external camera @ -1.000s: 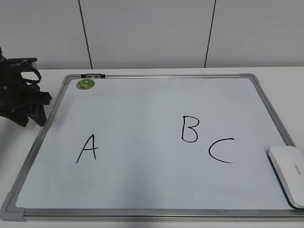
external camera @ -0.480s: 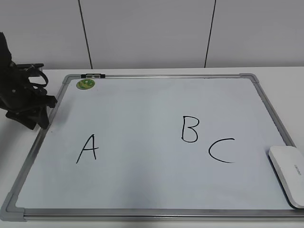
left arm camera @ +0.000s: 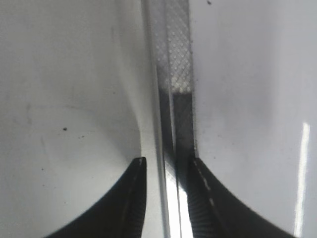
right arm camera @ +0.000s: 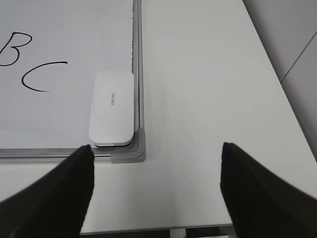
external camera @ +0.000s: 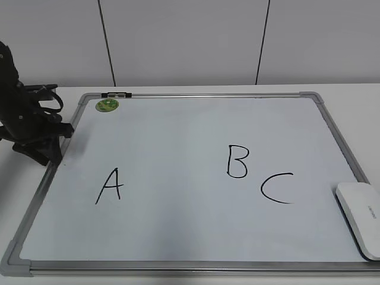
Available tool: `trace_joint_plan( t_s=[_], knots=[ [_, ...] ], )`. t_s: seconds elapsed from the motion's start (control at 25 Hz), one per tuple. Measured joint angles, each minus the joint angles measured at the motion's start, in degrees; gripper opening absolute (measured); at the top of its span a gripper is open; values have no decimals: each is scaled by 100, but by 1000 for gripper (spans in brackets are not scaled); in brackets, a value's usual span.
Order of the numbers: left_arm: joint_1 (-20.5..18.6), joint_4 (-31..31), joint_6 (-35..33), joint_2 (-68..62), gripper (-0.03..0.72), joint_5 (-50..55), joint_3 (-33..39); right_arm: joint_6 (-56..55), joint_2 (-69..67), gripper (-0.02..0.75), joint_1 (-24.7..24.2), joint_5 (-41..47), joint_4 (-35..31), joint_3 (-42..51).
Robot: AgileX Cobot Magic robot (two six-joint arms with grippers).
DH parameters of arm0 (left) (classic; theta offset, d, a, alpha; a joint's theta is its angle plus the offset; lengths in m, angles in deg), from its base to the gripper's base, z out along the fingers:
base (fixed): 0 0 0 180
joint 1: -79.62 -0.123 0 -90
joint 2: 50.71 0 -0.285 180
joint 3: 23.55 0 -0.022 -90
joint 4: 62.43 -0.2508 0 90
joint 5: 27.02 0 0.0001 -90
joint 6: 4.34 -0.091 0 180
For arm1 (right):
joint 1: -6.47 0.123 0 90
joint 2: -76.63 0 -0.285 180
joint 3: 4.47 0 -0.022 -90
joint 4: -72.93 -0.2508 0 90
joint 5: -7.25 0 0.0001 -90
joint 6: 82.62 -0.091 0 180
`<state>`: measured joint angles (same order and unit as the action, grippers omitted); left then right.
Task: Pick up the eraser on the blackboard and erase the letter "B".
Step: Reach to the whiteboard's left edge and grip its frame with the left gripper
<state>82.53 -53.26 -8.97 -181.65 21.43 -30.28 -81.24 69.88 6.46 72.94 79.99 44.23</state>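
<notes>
The eraser [external camera: 359, 217] is a white oblong block lying on the blackboard [external camera: 178, 130] in its near right corner; it also shows in the right wrist view [right arm camera: 113, 109]. The letter "B" [external camera: 237, 161] is whole, right of centre, and shows in the right wrist view [right arm camera: 11, 49] too. My left gripper [external camera: 54, 155] is at the board's left edge. In the left wrist view its jaws [left arm camera: 166, 166] are narrow and straddle the grey frame rail [left arm camera: 173, 59]. My right gripper [right arm camera: 157, 148] is wide open and empty over the table, short of the eraser's corner. It is out of the exterior view.
A black "A" [external camera: 110, 186] is at the left and a black "C" [external camera: 277, 188] sits between the B and the eraser. A green sticker [external camera: 107, 105] and a black clip [external camera: 116, 94] are at the far left corner. White table surrounds the board; its right edge [right arm camera: 297, 144] is near.
My left arm has moved right and slightly down onto the board's left frame rail. The eraser, letters and board have not moved.
</notes>
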Motion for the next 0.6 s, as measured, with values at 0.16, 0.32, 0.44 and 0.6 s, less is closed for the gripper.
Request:
trace_joint_plan(
  t_s=[0.16,0.32,0.44,0.6],
  knots=[
    [0,59,0,-43,184,46,-48,0,0,589,0,0,0,0],
    [0,92,0,-55,127,67,-57,0,0,589,0,0,0,0],
    [0,92,0,-55,54,67,-62,0,0,589,0,0,0,0],
    [-10,124,21,-55,35,80,-62,0,0,589,0,0,0,0]
  ],
)
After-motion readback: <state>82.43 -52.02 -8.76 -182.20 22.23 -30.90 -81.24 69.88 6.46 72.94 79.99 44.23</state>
